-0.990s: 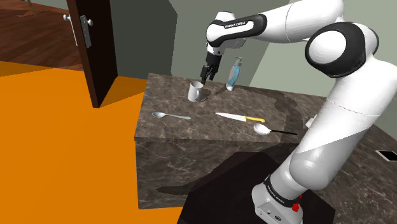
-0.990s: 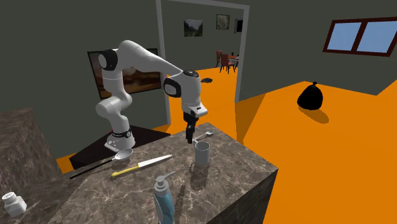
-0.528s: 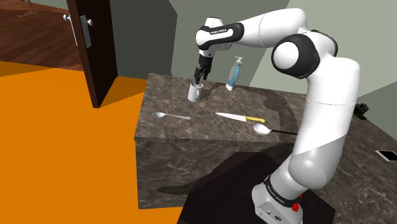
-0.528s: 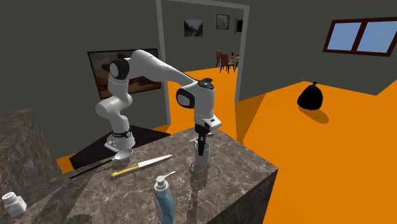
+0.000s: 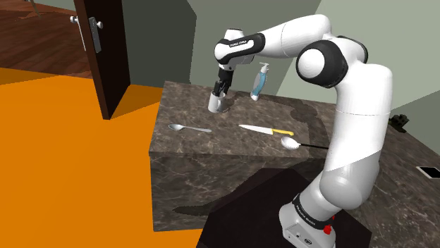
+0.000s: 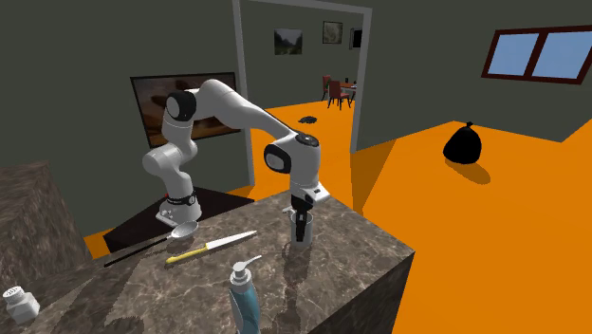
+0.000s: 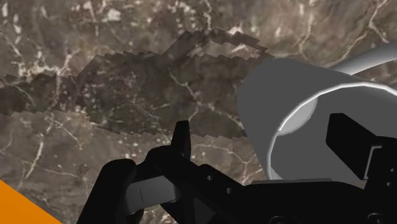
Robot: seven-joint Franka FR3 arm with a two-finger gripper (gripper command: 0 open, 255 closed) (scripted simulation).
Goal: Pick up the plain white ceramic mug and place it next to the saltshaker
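The marble counter (image 5: 233, 144) carries the pale grey mug (image 5: 217, 104) upright near its corner; the gripper (image 5: 219, 90) straddles the mug's wall, spread wide and gripping nothing, one finger inside; pinch that wall squarely before lifting toward the saltshaker (image 6: 19, 302), well apart from the mug.

Marbled counter (image 5: 317, 121) — mug (image 5: 218, 103), knife (image 5: 264, 129), spoon (image 5: 189, 128)

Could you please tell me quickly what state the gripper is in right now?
Gripper: open, straddling the wall of the mug, not clasping it.
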